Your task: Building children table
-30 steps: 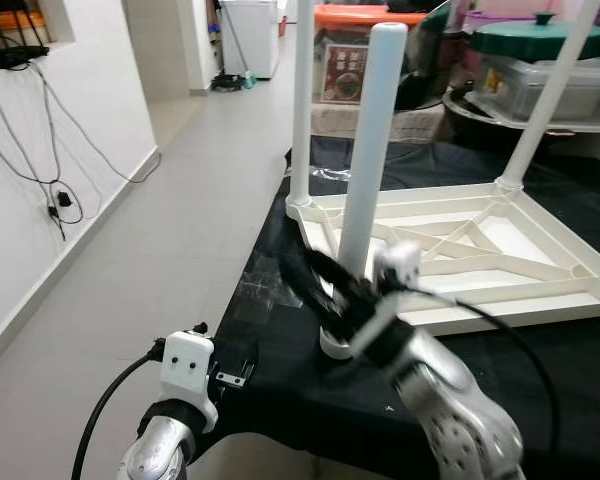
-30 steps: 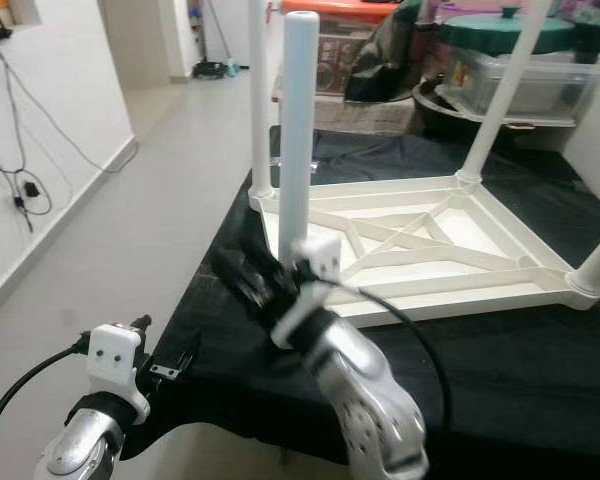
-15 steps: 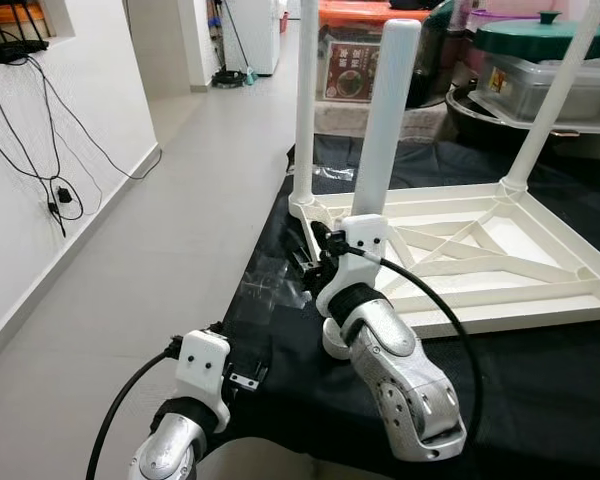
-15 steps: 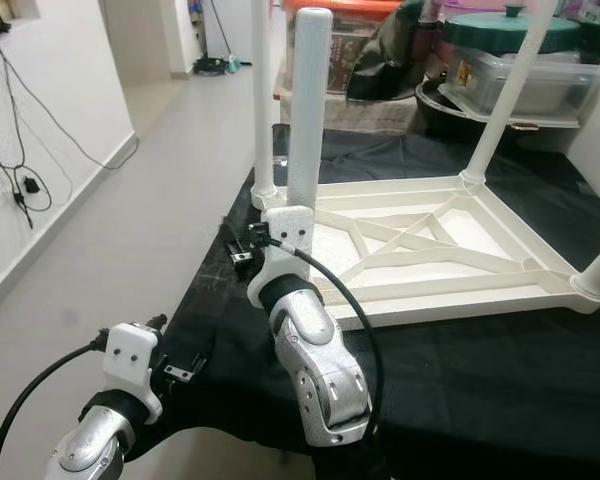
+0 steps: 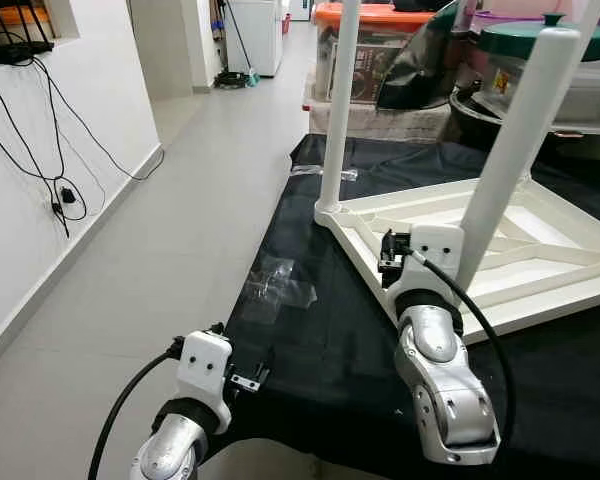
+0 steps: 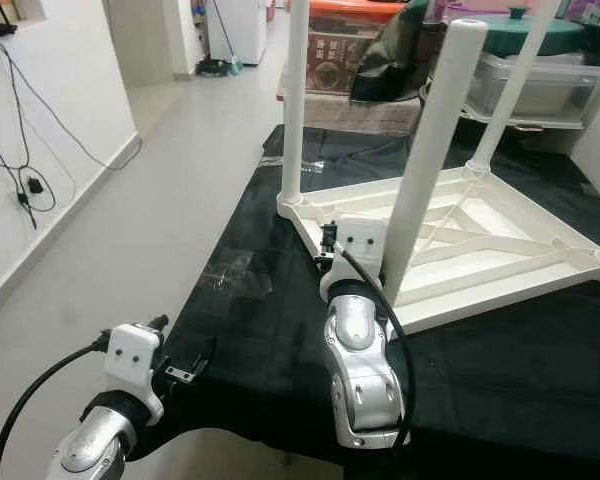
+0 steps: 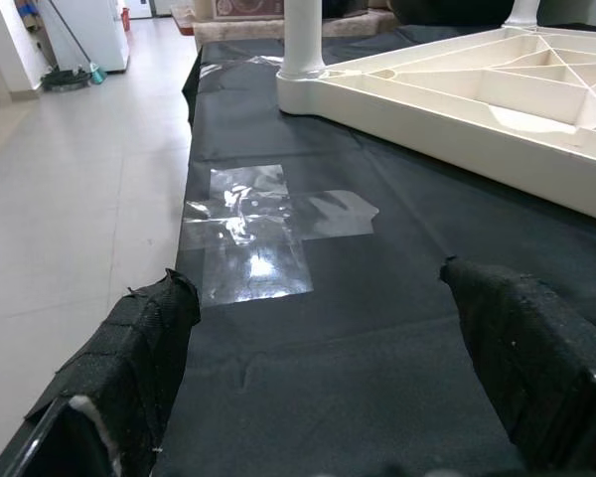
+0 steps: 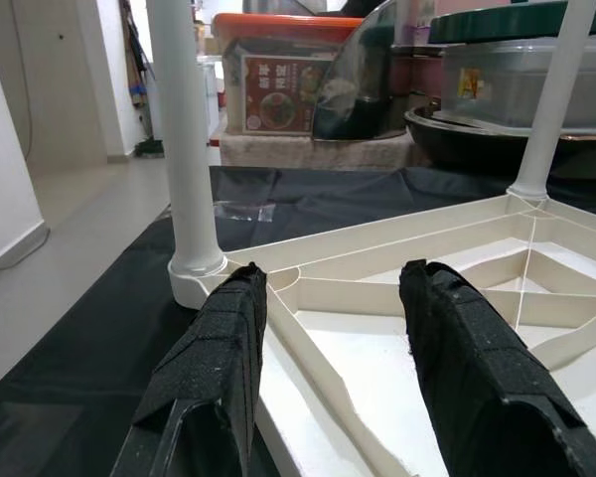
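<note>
A white children's table (image 6: pixel 510 297) lies upside down on a black cloth (image 5: pixel 320 340), its legs pointing up. The near leg (image 5: pixel 505 170) leans to the right at the table's front corner. Another leg (image 5: pixel 337 100) stands upright at the far left corner. My right gripper (image 8: pixel 333 278) is open, hovering over the ribbed underside just left of the near leg's base, with nothing between its fingers. My left gripper (image 7: pixel 318 288) is open too, low at the cloth's front left edge, well apart from the table.
A patch of clear tape (image 7: pixel 253 234) is stuck on the cloth between the left gripper and the table. Storage boxes (image 5: pixel 375 60) and a green-lidded pot (image 5: pixel 540 40) crowd the back. Tiled floor (image 5: pixel 160 230) and a wall with hanging cables (image 5: pixel 60 190) lie to the left.
The table has swung to the right on the cloth, and its near leg now leans right. My right arm has moved right with that corner. The left arm has barely moved.
</note>
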Controlling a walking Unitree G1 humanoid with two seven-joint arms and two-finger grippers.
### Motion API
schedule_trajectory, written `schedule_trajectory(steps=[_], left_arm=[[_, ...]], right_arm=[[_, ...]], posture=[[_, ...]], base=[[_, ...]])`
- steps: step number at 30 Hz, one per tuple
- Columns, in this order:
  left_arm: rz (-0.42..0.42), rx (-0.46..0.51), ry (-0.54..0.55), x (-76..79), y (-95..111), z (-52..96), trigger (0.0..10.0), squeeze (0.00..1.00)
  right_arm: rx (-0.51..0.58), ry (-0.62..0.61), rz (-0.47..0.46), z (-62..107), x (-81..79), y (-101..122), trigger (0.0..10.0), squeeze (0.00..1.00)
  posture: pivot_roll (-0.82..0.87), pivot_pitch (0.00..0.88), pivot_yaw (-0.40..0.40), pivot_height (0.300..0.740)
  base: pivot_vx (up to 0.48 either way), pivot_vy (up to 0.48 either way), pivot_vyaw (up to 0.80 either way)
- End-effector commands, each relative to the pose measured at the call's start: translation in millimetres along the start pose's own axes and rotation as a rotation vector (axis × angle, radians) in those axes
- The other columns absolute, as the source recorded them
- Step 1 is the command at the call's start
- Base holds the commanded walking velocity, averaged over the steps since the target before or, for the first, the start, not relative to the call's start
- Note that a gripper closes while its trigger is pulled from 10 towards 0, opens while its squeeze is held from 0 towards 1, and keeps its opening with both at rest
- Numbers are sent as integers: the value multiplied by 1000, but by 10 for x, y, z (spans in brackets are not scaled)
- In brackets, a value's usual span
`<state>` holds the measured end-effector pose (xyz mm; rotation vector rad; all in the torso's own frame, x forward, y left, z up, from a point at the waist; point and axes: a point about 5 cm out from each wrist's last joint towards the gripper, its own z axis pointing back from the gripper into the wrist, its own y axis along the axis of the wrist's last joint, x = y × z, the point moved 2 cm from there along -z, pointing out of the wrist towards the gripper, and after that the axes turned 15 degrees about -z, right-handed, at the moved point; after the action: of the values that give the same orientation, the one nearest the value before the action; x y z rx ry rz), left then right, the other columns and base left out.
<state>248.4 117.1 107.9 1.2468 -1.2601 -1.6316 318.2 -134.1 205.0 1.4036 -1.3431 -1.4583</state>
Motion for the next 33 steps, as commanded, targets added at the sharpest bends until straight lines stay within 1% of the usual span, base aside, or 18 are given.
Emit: schedule_trajectory(steps=[1, 4, 7, 10, 14, 16, 17, 18, 20, 21, 22, 23, 25, 27, 29, 30, 31, 33], left_arm=[[-7, -21, -13, 6, -44, 9, 10000, 0], [-24, -17, -22, 16, -32, 5, 10000, 0], [-34, -11, -25, 19, -21, 3, 10000, 0], [-90, 29, -64, 116, 73, -17, 10000, 0], [-79, 25, -68, 131, 66, -16, 10000, 0], [-67, 19, -67, 125, 56, -13, 10000, 0], [-65, 18, -73, 133, 55, -11, 10000, 0], [-65, 18, -73, 133, 55, -11, 10000, 0], [-64, 17, -80, 145, 54, -7, 10000, 0], [-64, 17, -80, 145, 54, -7, 10000, 0], [-63, 17, -82, 149, 55, -2, 10000, 0], [-63, 17, -82, 149, 55, -2, 10000, 0], [-65, 22, -92, 163, 73, 3, 10000, 0], [-65, 22, -92, 163, 73, 3, 10000, 0], [-71, 41, -121, 216, 127, 9, 10000, 0], [-71, 41, -121, 216, 127, 9, 10000, 0], [-73, 47, -129, 235, 148, 14, 10000, 0], [-73, 47, -129, 235, 148, 14, 10000, 0]], right_arm=[[-5, -41, 19, -34, 114, -15, 10000, 0], [35, -6, 52, -151, 84, 77, 10000, 0], [40, -9, 58, -189, 90, 100, 10000, 0], [69, -198, 207, -396, 442, 212, 10000, 0], [58, -280, 242, -430, 581, 223, 10000, 0], [52, -221, 169, -410, 453, 184, 10000, 0], [42, -126, 91, -391, 272, 151, 10000, 0], [42, -126, 91, -391, 272, 151, 10000, 0], [33, 20, -7, -343, -9, 128, 10000, 0], [33, 20, -7, -343, -9, 128, 10000, 0], [18, 124, -47, -306, -197, 112, 10000, 0], [18, 124, -47, -306, -197, 112, 10000, 0], [-26, 358, -29, -273, -598, 40, 10000, 0], [-26, 358, -29, -273, -598, 40, 10000, 0], [-74, 463, 77, -451, -777, -52, 10000, 0], [-74, 463, 77, -451, -777, -52, 10000, 0], [-86, 471, 113, -537, -787, -65, 10000, 0], [-86, 471, 113, -537, -787, -65, 10000, 0]], posture=[[36, 53, -42, 740], [35, 56, -45, 740], [34, 57, -45, 740], [43, 62, -56, 740], [41, 67, -60, 740], [40, 70, -58, 740], [37, 71, -56, 740], [37, 71, -56, 740], [38, 71, -56, 740], [38, 71, -56, 740], [40, 71, -56, 740], [40, 71, -56, 740], [39, 73, -56, 740], [39, 73, -56, 740], [52, 83, -71, 740], [52, 83, -71, 740], [52, 85, -71, 740], [52, 85, -71, 740]], base=[[0, 0, 0], [0, 0, 0], [0, 0, 0], [0, 0, 0], [0, 0, 0], [0, 0, 0], [0, 0, 0], [0, 0, 0], [0, 0, 0], [0, 0, 0], [0, 0, 0], [0, 0, 0], [0, 0, 0], [0, 0, 0], [0, 0, 0], [0, 0, 0], [0, 0, 0], [0, 0, 0]])
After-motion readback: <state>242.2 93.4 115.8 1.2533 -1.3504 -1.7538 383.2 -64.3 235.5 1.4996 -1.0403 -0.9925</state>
